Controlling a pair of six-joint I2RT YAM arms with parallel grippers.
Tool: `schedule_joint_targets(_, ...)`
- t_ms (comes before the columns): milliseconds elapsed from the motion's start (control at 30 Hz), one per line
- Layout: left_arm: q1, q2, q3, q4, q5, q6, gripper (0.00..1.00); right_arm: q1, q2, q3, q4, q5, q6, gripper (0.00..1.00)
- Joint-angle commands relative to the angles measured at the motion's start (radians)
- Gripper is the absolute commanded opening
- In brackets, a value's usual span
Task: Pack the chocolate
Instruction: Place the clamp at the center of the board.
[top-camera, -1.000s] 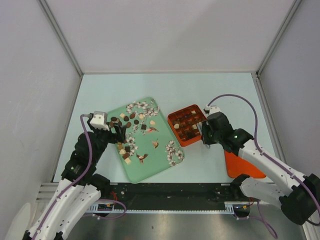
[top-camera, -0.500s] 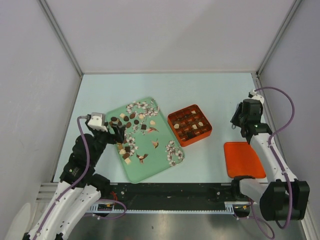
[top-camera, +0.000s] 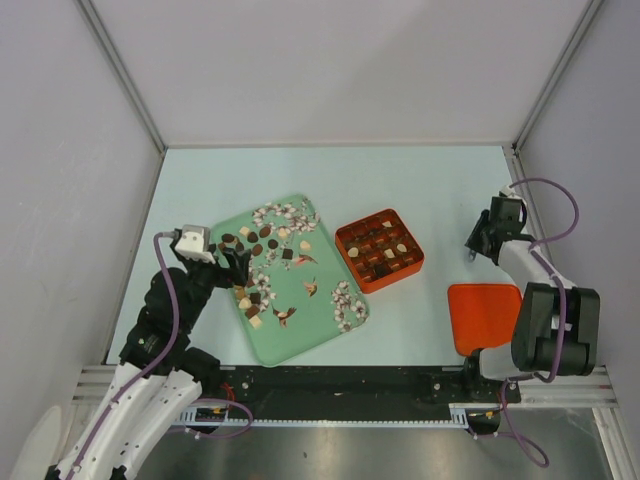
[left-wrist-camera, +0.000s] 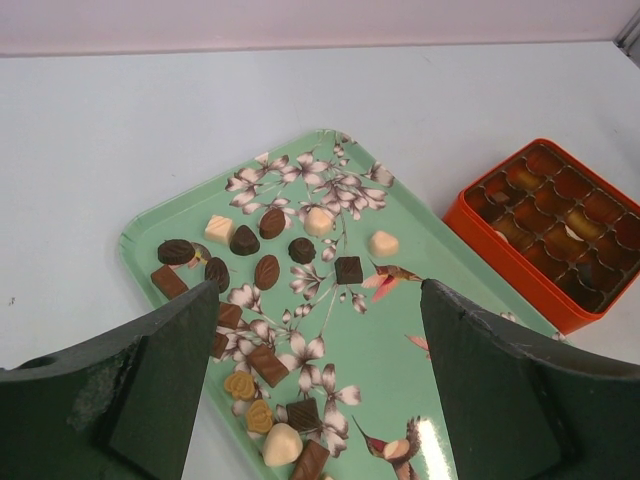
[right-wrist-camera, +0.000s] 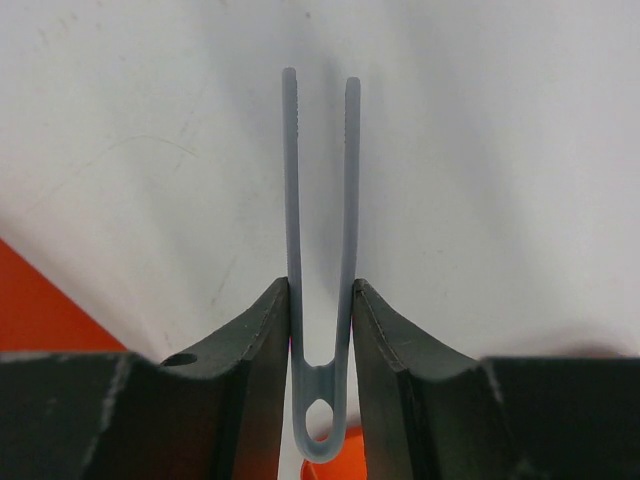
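Pinching grey tweezers (right-wrist-camera: 291, 180), tips seemingly bare, in narrowed right jaws for dainty pieces; holding left jaws wide, empty, above chocolate (left-wrist-camera: 267, 271) on the tray (left-wrist-camera: 380, 350).

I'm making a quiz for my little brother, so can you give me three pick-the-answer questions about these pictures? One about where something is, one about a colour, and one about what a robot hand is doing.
1. Where do the loose chocolates lie?
A) on the green tray
B) in a bowl
C) on a shelf

2. What colour is the box with the little cells?
A) blue
B) orange
C) yellow

3. What is the right hand doing?
A) standing wide open, empty
B) squeezing a chocolate
C) gripping grey tweezers

Answers:
1 A, they are scattered over the tray's flower pattern.
2 B, its walls are bright orange.
3 C, the tweezers sit clamped between its fingers.
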Motion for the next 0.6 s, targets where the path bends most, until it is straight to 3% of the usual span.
schedule_joint_targets(0,0.006,0.011,-0.004,0.021,-0.016,0.001,0.86,-0.019,0.077,0.022,0.099,-0.03,-0.022,0.34)
schedule_joint_targets(300,0.006,0.02,-0.003,0.019,-0.017,0.004,0.86,-0.053,0.226,0.022,0.148,-0.072,-0.025,0.48)
schedule_joint_targets(433,0.006,0.02,-0.004,0.019,-0.017,0.004,0.86,-0.048,0.197,0.024,0.131,-0.099,-0.028,0.67)
schedule_joint_targets(567,0.004,0.022,-0.004,0.019,-0.02,0.004,0.86,-0.008,0.113,0.024,0.089,-0.052,-0.042,0.78)
